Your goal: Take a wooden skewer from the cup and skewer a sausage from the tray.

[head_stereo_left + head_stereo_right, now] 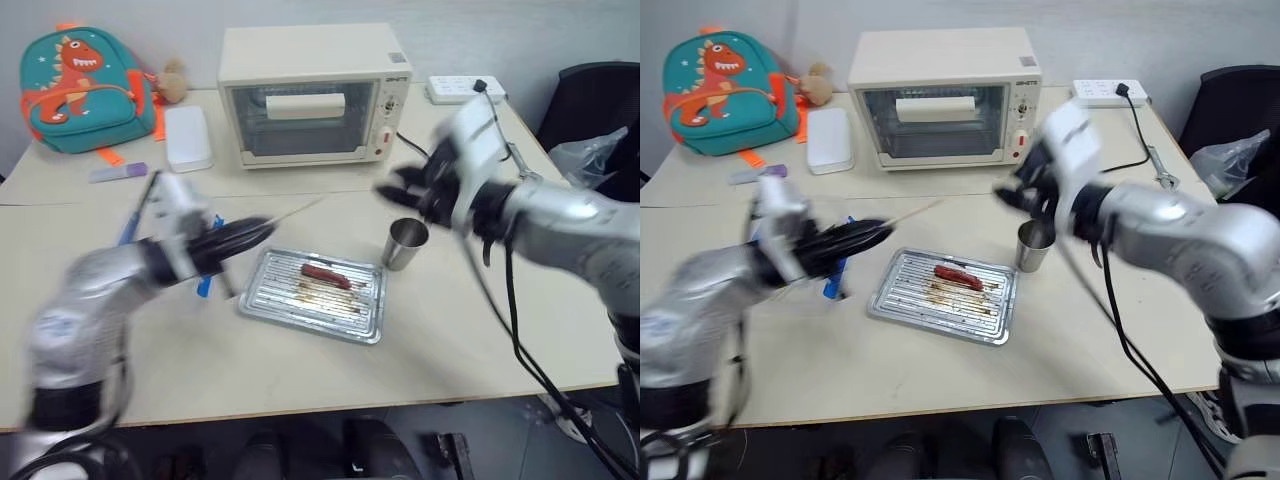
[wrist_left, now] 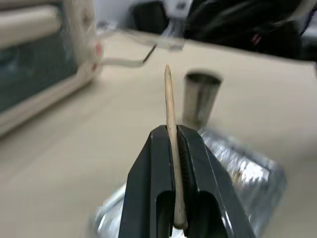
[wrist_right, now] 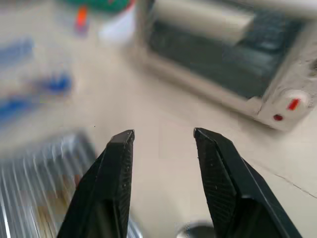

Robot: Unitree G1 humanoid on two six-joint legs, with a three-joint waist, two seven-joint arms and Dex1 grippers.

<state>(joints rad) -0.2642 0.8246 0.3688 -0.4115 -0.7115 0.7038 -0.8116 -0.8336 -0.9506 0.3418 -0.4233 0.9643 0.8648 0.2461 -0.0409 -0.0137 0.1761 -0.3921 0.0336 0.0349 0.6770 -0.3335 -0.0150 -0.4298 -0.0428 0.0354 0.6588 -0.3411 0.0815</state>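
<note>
Table (image 1: 450,330): pale wood-look top carrying everything below.
Toaster oven (image 1: 313,95): cream, glass door, at the back of the table, behind the tray.
Backpack (image 1: 85,90): teal with an orange dinosaur, at the back left corner.
Tray (image 1: 372,316): silver, ribbed, stained brown, near the middle of the table, in front of the oven.
White box (image 1: 187,138): lies between backpack and oven.
Power strip (image 1: 455,90): white, at the back right, a black cable plugged in.
Left tool (image 2: 174,136): over the table just left of the tray, pointing toward the cup; its two black fingers are clamped together on the wooden skewer.
Right tool (image 3: 162,136): raised above and just behind the cup; its fingers (image 3: 116,163) stand partly apart with nothing between them.
Cup (image 1: 405,243): grey steel, upright, just beside the tray's far right corner.
Wooden skewer (image 2: 171,114): pale stick pinched between the left tool's fingers, its pointed end sticking out past the fingertips, aimed toward the cup.
Sausage (image 1: 326,276): reddish-brown, lying in the tray's far half.
</note>
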